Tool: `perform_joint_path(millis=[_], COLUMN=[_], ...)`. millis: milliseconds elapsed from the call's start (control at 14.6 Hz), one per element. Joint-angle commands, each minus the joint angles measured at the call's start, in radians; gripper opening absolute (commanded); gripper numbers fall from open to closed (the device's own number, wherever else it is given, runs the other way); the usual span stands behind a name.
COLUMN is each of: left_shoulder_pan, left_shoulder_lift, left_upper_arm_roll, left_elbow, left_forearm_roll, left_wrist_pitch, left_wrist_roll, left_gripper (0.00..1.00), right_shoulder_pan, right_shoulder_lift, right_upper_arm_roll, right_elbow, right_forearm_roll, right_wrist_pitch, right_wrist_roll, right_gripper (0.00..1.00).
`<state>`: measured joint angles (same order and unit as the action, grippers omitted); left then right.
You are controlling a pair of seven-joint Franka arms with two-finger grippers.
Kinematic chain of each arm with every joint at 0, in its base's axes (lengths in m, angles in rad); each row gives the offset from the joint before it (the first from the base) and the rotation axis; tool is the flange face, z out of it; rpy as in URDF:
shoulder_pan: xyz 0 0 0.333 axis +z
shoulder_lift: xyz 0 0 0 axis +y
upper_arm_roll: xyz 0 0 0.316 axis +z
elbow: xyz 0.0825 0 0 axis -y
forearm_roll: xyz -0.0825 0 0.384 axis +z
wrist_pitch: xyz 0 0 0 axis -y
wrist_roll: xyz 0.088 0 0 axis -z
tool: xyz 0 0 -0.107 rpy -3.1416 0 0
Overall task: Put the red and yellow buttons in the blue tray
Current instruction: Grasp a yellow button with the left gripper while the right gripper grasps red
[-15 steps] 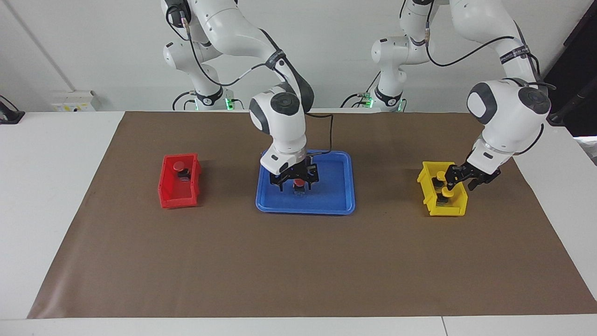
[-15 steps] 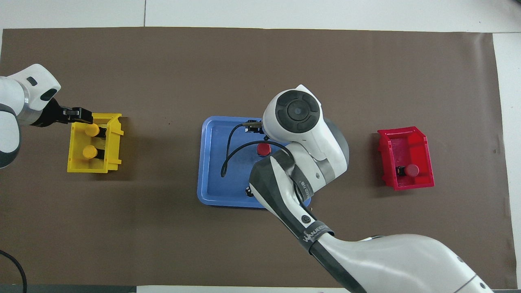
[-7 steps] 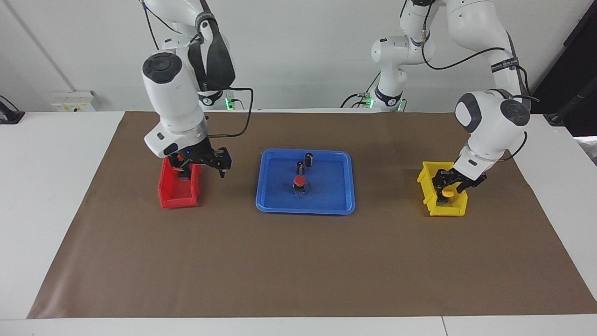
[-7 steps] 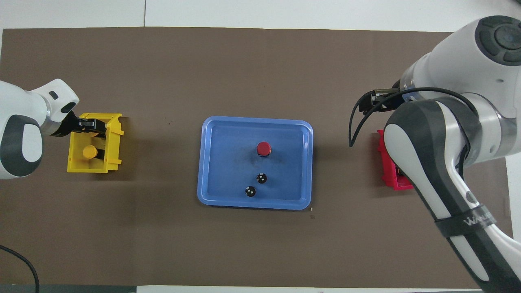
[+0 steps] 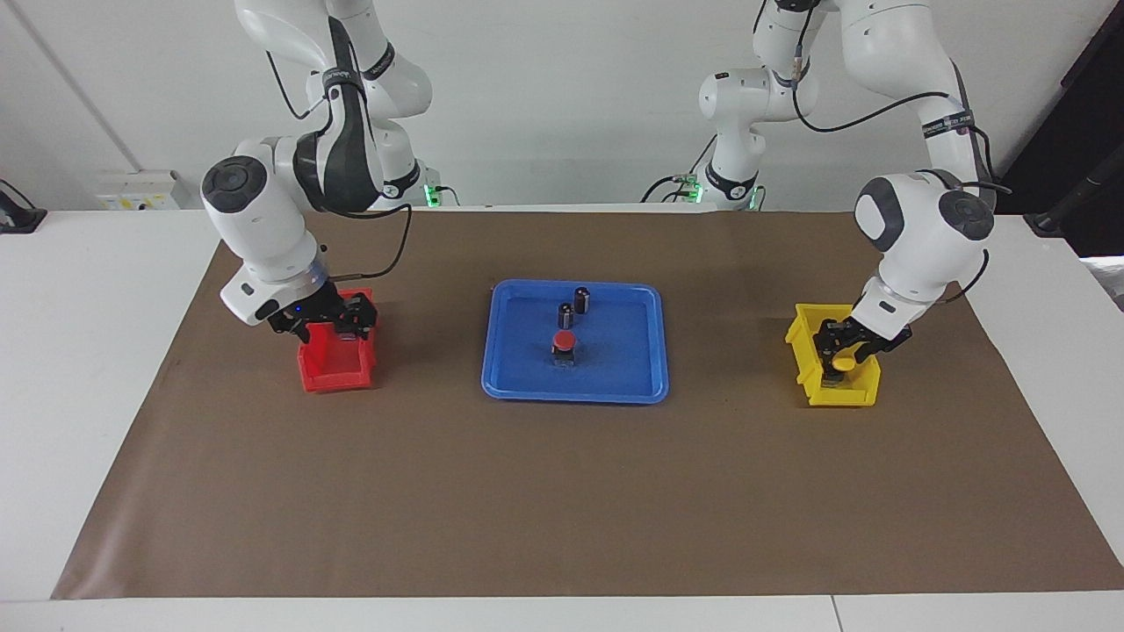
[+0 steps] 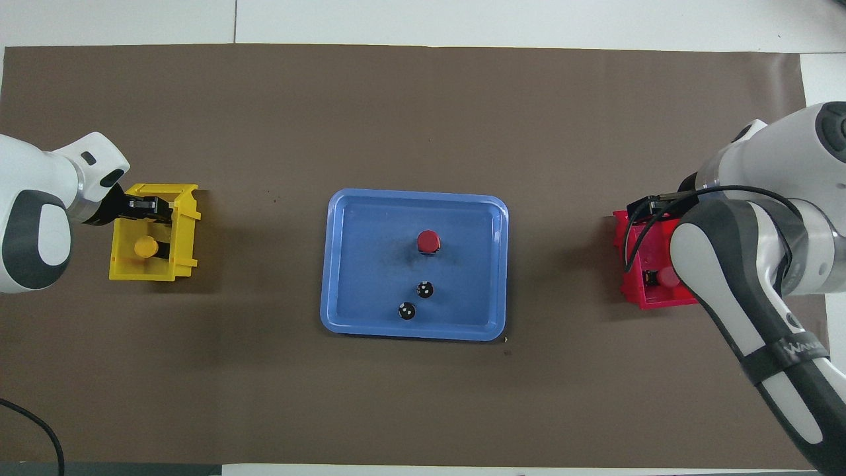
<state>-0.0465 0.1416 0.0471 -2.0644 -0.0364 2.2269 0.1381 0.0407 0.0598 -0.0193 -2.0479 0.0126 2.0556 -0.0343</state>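
One red button (image 5: pixel 564 341) (image 6: pixel 428 241) stands upright in the blue tray (image 5: pixel 575 397) (image 6: pixel 370 264). Another red button (image 6: pixel 667 277) sits in the red bin (image 5: pixel 338 373) (image 6: pixel 654 301). My right gripper (image 5: pixel 323 323) hangs open and empty just over that bin. My left gripper (image 5: pixel 840 349) (image 6: pixel 153 206) is down inside the yellow bin (image 5: pixel 803 351) (image 6: pixel 185 231), around the yellow button (image 5: pixel 845 361) farther from the robots. The nearer yellow button (image 6: pixel 144 248) stands free in the same bin.
Two small dark cylinders (image 5: pixel 582 298) (image 6: pixel 425 289) stand in the tray's half nearer the robots. A brown mat (image 5: pixel 562 491) covers the table. The red bin is toward the right arm's end, the yellow bin toward the left arm's end.
My right arm left the red button in the tray and swung across to the red bin. My left gripper dropped into the yellow bin, around the farther yellow button.
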Motion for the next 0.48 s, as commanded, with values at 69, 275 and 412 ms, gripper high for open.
perform_joint_path(millis=[69, 275, 412], left_shoulder_pan=[-0.001, 0.001, 0.001], left_shoulder_lift=[-0.019, -0.008, -0.005], left_upper_arm_roll=[0.005, 0.007, 0.007], left_elbow=[-0.03, 0.035, 0.142], left_forearm_roll=[-0.007, -0.003, 0.0], left_wrist_pitch=[0.036, -0.015, -0.155], left_wrist_roll=[-0.005, 0.0, -0.002], left_gripper=[0.31, 0.06, 0.02], right_shoulder_pan=[-0.039, -0.07, -0.071], right_shoulder_lift=[-0.095, -0.106, -0.121], right_upper_arm_roll=[0.016, 0.015, 0.015], right_elbow=[-0.17, -0.193, -0.23], right_forearm_roll=[0.018, 0.024, 0.024], right_wrist_pitch=[0.092, 0.087, 0.095], right_wrist_roll=[-0.09, -0.127, -0.127], right_gripper=[0.93, 0.86, 0.8])
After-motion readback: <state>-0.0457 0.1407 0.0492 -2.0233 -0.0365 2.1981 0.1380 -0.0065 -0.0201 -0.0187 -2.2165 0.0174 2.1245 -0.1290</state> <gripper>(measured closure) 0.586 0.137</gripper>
